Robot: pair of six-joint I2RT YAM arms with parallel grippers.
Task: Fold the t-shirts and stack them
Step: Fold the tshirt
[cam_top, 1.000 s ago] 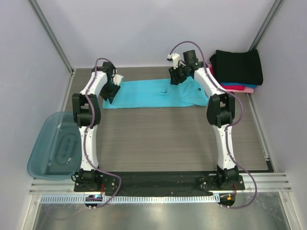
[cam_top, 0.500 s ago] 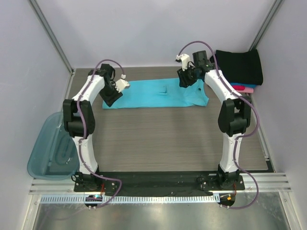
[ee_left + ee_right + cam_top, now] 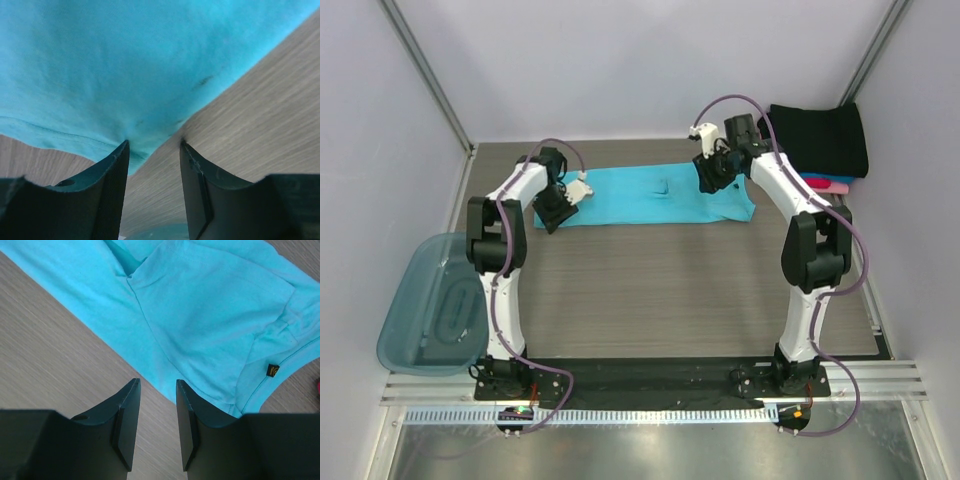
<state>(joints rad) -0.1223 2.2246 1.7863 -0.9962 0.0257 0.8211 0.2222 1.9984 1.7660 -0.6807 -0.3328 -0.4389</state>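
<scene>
A bright turquoise t-shirt (image 3: 640, 196) lies folded into a long strip across the far part of the table. My left gripper (image 3: 551, 212) hovers at its left end. In the left wrist view the gripper (image 3: 153, 147) is open, and the shirt's corner (image 3: 125, 60) reaches just between its fingertips, ungripped. My right gripper (image 3: 709, 177) is over the strip's right part. It is open (image 3: 156, 385), with the shirt's near edge (image 3: 210, 315) just beyond its tips. A black folded t-shirt (image 3: 817, 138) tops a stack at the back right, with pink and blue t-shirts (image 3: 823, 184) under it.
A translucent blue-grey plastic bin (image 3: 428, 305) sits off the table's left edge. Wood-grain tabletop (image 3: 670, 290) stretches between the shirt and the arm bases. Grey walls close in the back and both sides. A metal rail (image 3: 650, 385) runs along the near edge.
My left gripper has opened wider and slid slightly nearer, to the strip's left corner. My right gripper has shifted right and a little nearer along the strip. The shirt lies much as before.
</scene>
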